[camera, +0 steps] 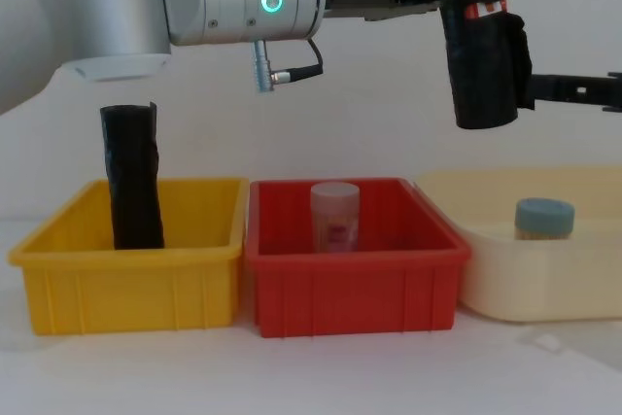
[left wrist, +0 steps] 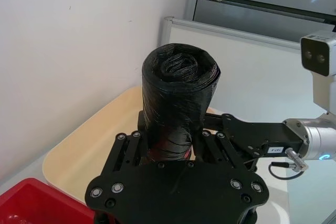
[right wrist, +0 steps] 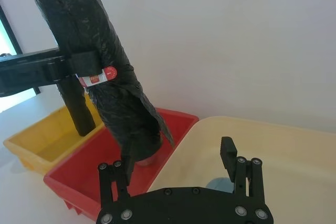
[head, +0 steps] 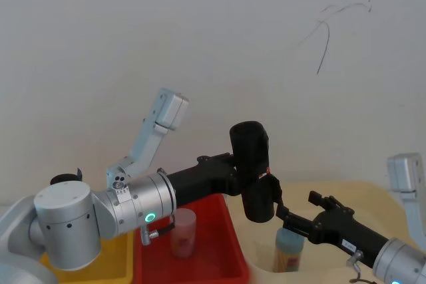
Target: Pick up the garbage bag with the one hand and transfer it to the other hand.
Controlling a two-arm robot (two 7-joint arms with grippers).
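left arm (head: pixel 100 221) is reaching in from the left, forearm running roughly level, status light (head: pixel 150 217) glowing green at the wrist. left gripper (head: pixel 255 177) is clamping the bag (head: pixel 249 147) around mid-length, right at the label band, holding it near upright in the air. right arm (head: pixel 399 261) is coming in low from the right, angling up toward the left. right gripper (right wrist: pixel 176 151) is sitting at the bag's lower end with fingers spread wide: one finger (right wrist: pixel 125 163) is lying just beside the bag's bottom, the other finger (right wrist: pixel 227 150) is standing well apart from it.
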